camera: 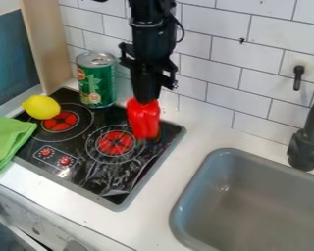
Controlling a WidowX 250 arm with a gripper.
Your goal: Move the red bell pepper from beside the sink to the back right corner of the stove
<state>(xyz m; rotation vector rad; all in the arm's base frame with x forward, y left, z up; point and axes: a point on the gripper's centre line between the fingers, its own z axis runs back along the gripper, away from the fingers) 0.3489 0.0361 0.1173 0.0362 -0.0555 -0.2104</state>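
While the gripper (145,101) hangs over the stove (116,202), it meets the top of a glossy red object (144,120).
Jaws are pinching the red object at its top. Red object upright, at right burner (116,142), toward stove's back right corner. Green can (96,83) upright at back edge, left of gripper; lemon (41,107) by left burner (61,121); green cloth (8,141) over stove's left edge. Grey sink (251,196) right of stove, black faucet (307,142) beside it.
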